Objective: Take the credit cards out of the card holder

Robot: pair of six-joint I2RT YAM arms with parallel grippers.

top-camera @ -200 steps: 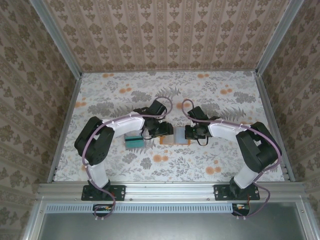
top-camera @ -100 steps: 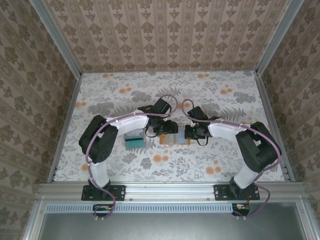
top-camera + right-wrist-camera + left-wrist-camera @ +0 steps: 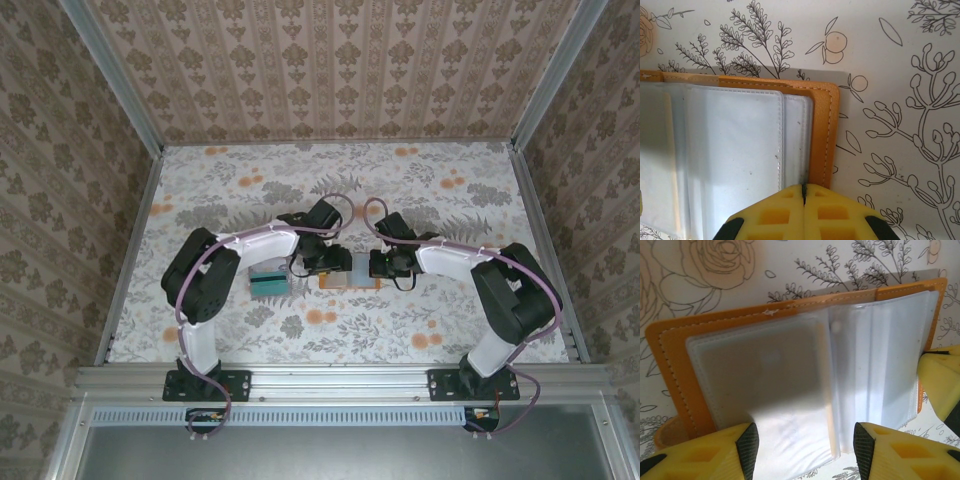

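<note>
My left arm has swung in toward the holder (image 3: 350,282) over the last second. Its elbow has slid closer, and the wrist has crept a little further over the holder's left half. My right arm has not moved. The holder and the cards (image 3: 268,283) lie where they lay before.

My left gripper (image 3: 805,440) hangs over the open holder with its fingers (image 3: 747,447) spread well apart, clasping nothing. The clear sleeves (image 3: 790,365) run under the gap between them. I cannot tell whether the pads touch the plastic.

My right gripper (image 3: 803,192) is clenched, its fingers pressed together with only a thin seam between them. Its tips sit at the holder's right edge, on the orange border just beside the outermost sleeve. Whether they pinch that border or merely bear on it, I cannot tell.

The holder lies open and flat on the table (image 3: 420,190), orange cover down and sleeves up, between my two grippers. The sleeves by its right edge are pale and see-through. One over its left half looks greyer and cloudy, and I cannot tell whether a card sits in it.

The cards, a small stack with teal showing, lie on the table just left of the holder, not touching it.
</note>
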